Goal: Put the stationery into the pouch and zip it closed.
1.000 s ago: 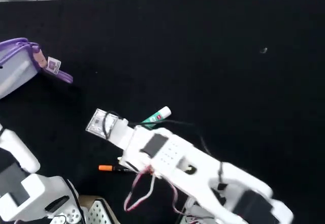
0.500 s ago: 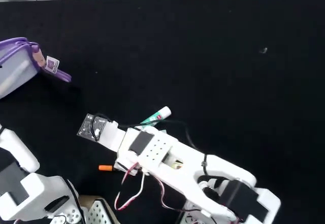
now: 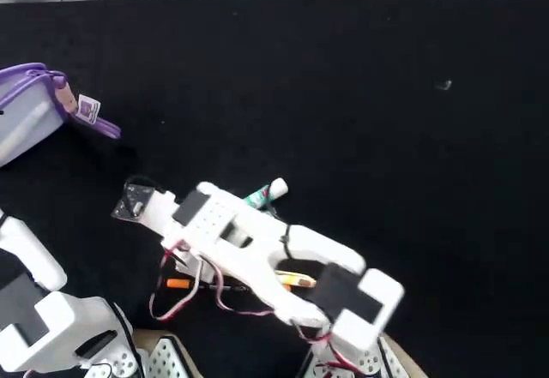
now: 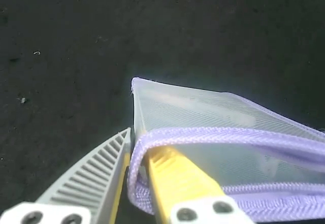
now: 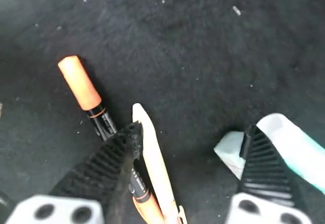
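The pouch (image 3: 24,112) lies at the left edge of the bench (image 3: 386,138). It is a clear bag with a purple zip band, and its purple strap (image 3: 105,127) and a small tag (image 3: 89,109) trail toward the middle. In the left wrist view the left claw (image 4: 139,150) is pinched on the pouch (image 4: 203,112). The purple band runs between the grey ribbed finger (image 4: 101,168) and the yellow one, and both press against it.

The right arm (image 3: 257,241) lies low across the near half of the bench, slanting toward the left. The right claw (image 5: 193,132) hangs wide and holds nothing, its black fingers well apart with bare cloth between them. The pen (image 5: 84,89) (orange cap, black barrel) lies on the cloth and passes under one finger. A pale flat stick (image 5: 152,155) lies just beside the barrel; whether the two touch I cannot tell. The other finger stands over the end of a white-and-green tube (image 5: 292,142).

From above, the pen's orange cap (image 3: 177,283) shows close to the near edge, left of centre, with the barrel running under the arm. The tube (image 3: 268,193) pokes out on the arm's far side, nearer the middle of the bench. Both lie well apart from the pouch.
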### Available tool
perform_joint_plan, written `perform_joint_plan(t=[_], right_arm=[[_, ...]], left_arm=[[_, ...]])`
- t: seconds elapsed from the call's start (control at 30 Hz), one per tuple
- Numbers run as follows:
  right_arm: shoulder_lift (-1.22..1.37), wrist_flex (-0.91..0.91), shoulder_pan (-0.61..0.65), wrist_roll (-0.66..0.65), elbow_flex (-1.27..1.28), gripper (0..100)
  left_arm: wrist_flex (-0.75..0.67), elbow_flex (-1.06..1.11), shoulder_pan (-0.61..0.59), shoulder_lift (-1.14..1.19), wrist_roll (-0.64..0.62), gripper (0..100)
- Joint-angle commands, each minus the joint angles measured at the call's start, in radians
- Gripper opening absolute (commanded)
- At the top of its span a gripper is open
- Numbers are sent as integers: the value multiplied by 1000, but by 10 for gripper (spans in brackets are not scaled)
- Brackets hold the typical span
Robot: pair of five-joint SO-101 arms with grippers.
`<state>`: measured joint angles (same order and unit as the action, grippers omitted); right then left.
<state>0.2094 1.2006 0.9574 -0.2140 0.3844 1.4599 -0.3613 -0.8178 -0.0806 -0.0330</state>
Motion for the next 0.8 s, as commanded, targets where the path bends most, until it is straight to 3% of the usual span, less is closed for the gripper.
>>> perform_joint_plan(t=[0.0,0.37,0.63,0.77], right_arm=[[58,72,9,-11,-67,292],[-111,74,12,-143,47,292],[-74,38,6,-172,119,292],[-18,11,6,-172,113,187]], left_arm=[[2,-19,2,11,5,29],[2,-22,2,11,5,29],[2,-22,2,11,5,29],[2,-21,2,11,5,29]])
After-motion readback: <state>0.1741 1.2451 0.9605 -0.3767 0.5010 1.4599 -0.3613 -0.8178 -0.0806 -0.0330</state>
